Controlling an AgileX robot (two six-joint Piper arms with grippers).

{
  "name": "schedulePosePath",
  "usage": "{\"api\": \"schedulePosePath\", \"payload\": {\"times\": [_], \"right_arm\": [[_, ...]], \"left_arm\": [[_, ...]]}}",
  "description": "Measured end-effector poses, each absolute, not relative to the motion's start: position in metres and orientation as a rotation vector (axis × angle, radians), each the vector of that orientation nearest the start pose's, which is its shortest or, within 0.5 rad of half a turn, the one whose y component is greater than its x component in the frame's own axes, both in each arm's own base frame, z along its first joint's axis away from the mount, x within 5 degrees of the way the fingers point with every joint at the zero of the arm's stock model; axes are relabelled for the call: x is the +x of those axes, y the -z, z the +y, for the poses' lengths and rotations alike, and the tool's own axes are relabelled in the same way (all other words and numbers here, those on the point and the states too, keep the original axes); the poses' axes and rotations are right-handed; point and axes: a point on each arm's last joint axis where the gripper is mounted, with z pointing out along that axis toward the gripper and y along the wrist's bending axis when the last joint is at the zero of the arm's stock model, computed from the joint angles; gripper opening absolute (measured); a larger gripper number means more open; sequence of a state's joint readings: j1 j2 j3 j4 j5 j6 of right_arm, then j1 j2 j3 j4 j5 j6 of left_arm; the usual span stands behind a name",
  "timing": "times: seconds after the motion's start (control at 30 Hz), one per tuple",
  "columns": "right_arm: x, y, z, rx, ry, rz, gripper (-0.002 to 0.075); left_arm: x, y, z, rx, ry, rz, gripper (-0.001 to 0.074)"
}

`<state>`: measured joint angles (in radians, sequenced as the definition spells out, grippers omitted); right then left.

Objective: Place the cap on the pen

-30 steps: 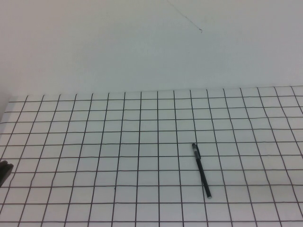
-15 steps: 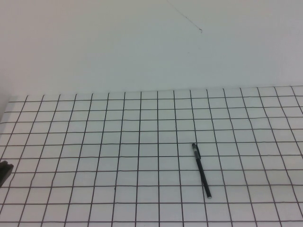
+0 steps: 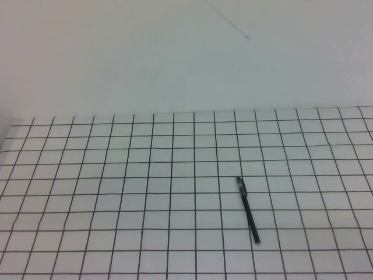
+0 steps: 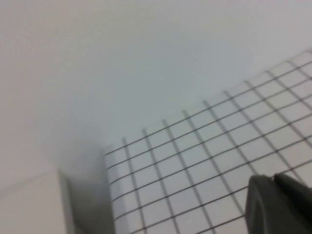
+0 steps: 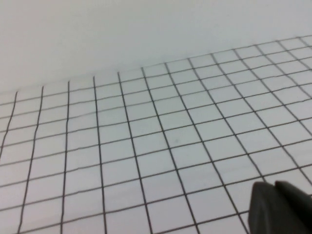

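The pen (image 3: 247, 210) lies alone on the grid table (image 3: 116, 175), right of centre, capped. The left gripper (image 4: 273, 181) and right gripper (image 5: 275, 187), both closed and empty, hang well apart from it

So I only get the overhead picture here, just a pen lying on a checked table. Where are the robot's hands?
Observer: The left gripper shows only in its own wrist camera. Its fingers are pressed together, and it is over the grid mat near one corner.
Operator: And the other one?
Observer: The right gripper shows in the right wrist camera. It is also shut, holds nothing, and is over bare squares.
Operator: Does either of those cameras see the pen?
Observer: No. The pen appears in neither wrist view, so neither camera is aimed at it.
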<state>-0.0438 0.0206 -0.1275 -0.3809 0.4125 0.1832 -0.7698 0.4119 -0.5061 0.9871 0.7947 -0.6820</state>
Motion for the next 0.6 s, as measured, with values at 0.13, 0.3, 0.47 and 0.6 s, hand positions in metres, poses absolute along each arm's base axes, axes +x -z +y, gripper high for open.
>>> {"api": "schedulePosePath", "payload": {"times": [0.13,0.3,0.47,0.6], "right_arm": [[0.048,-0.222,-0.015,0.009,0.296,1.718,-0.0001],[0.049,-0.226,-0.014,-0.002,0.282,1.673,-0.0001],[0.052,-0.219,-0.008,-0.055,0.222,1.618,-0.0001],[0.054,-0.202,-0.005,-0.102,0.204,1.654,-0.0001]], "left_arm": [[0.077,-0.318,0.011,0.247,-0.224,1.776,0.0],[0.057,-0.324,0.024,-0.045,-0.05,1.688,0.0],[0.035,-0.323,0.031,-0.308,0.167,1.614,0.0],[0.021,-0.321,0.031,-0.421,0.248,1.571,0.0]]}}
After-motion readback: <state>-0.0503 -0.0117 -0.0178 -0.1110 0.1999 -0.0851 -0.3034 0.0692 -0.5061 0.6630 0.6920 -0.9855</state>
